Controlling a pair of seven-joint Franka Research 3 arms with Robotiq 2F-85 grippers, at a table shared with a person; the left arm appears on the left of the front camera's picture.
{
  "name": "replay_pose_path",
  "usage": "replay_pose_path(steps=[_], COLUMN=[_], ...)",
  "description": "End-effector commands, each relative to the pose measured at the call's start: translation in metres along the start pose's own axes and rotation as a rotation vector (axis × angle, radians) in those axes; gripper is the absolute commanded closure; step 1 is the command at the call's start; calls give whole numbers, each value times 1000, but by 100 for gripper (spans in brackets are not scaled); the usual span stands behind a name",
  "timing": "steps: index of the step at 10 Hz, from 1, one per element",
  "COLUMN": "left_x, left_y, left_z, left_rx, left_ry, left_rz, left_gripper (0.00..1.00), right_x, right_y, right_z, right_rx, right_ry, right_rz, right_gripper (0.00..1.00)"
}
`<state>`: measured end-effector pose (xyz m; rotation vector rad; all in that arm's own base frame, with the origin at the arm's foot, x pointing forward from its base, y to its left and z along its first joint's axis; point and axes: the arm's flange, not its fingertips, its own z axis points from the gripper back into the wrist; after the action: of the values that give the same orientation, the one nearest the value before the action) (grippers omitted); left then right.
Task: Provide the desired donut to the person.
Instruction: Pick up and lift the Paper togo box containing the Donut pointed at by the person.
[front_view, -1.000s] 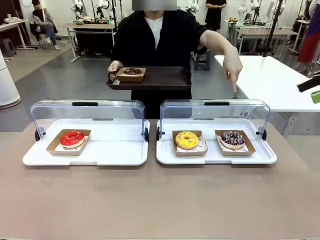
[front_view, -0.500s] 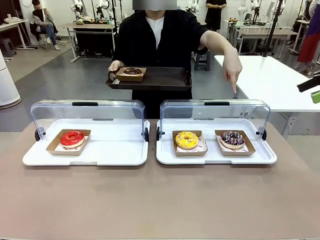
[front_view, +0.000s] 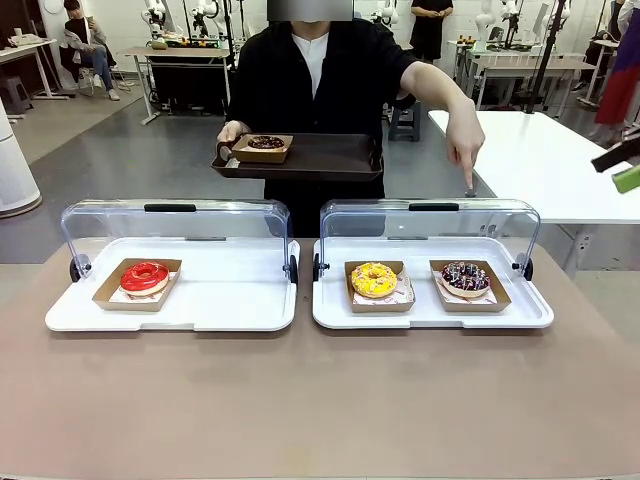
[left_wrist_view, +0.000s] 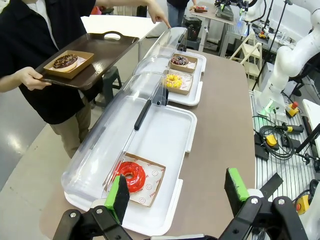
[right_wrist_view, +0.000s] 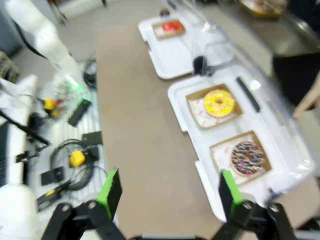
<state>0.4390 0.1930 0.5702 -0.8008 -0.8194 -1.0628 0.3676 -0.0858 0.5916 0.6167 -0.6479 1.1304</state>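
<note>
The person (front_view: 315, 80) stands across the table, holding a dark tray (front_view: 330, 158) with a chocolate donut (front_view: 265, 143) in a box. Their other hand (front_view: 466, 145) points down over the sprinkled chocolate donut (front_view: 465, 278) (right_wrist_view: 247, 156) in the right case. Beside that donut lies a yellow donut (front_view: 374, 279) (right_wrist_view: 219, 102). A red donut (front_view: 145, 276) (left_wrist_view: 131, 176) sits in the left case. My left gripper (left_wrist_view: 177, 192) hangs open above the table's left end, high up and well away from the red donut. My right gripper (right_wrist_view: 170, 192) is open and high over the right end, still well away from the sprinkled donut; the view is blurred.
Both white display trays (front_view: 230, 300) (front_view: 520, 312) have clear lids (front_view: 175, 225) (front_view: 430, 222) tipped back toward the person. The brown table (front_view: 320, 400) is bare in front of them. A white table (front_view: 540, 160) stands behind at the right. Cables and yellow devices (right_wrist_view: 75, 157) lie beside the table.
At the picture's right edge my right gripper has shifted slightly upward. The person keeps pointing at the sprinkled donut; tray and donuts have not moved.
</note>
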Motion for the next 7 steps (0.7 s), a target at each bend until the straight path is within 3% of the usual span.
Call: replay_pose_path(steps=[1, 4, 7], left_x=[0, 0, 0], left_y=[0, 0, 0], left_z=[0, 0, 0], left_rx=[0, 0, 0], left_ry=[-1, -1, -1], left_rz=[-4, -4, -4], left_gripper=[0, 0, 0], right_x=[38, 74, 66], right_y=[-13, -16, -29], right_z=[-6, -78, -148], right_rx=[-50, -32, -18], right_ry=[176, 477, 668], right_rz=[-49, 56, 125], right_gripper=[0, 0, 0])
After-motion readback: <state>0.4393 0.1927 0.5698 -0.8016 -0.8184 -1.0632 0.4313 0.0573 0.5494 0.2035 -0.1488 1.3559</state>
